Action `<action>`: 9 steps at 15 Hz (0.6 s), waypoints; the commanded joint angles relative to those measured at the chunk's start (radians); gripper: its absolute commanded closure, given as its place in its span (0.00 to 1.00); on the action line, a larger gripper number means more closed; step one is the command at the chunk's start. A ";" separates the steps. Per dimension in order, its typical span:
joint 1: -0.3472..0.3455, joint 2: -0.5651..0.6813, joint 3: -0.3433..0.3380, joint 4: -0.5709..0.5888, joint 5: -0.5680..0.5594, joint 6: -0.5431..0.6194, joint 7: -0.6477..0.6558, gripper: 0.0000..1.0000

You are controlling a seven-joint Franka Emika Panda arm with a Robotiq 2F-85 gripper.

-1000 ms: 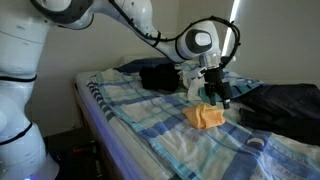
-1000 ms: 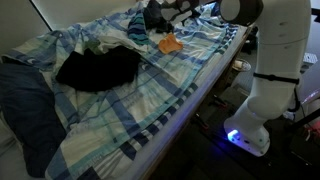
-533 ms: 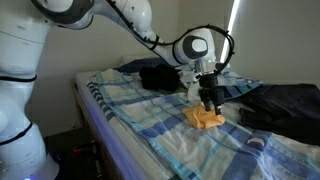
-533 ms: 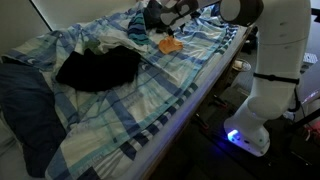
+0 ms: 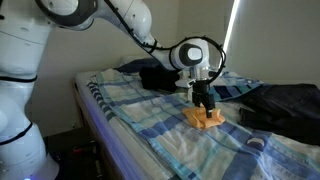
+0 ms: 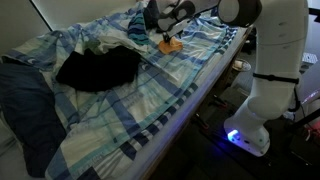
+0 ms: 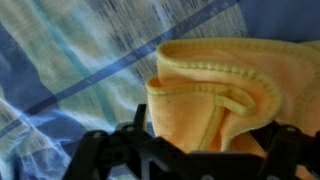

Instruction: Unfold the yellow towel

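jaws: your gripper [image 7: 195, 152] stands wide open, straddling the fold with nothing pinched.
towel: the yellow towel [image 7: 230, 90] lies wadded on the plaid bedsheet [image 5: 140, 115].
change: you've dropped onto it from beside; it is still folded, so an edge grasp looks next.
arm: stretched over the bed, wrist pointing down.

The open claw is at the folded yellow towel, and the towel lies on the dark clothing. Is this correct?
Not fully. The yellow towel lies on the blue-white plaid bedsheet, apart from the dark clothing; the wrist view shows plaid cloth under it. The open claw is at the folded towel, as stated.
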 commanded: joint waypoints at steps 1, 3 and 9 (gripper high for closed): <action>-0.010 0.003 0.008 -0.015 0.033 0.029 -0.010 0.26; -0.010 0.007 0.005 -0.014 0.039 0.033 -0.008 0.42; -0.017 -0.007 -0.009 -0.008 0.039 0.040 0.002 0.88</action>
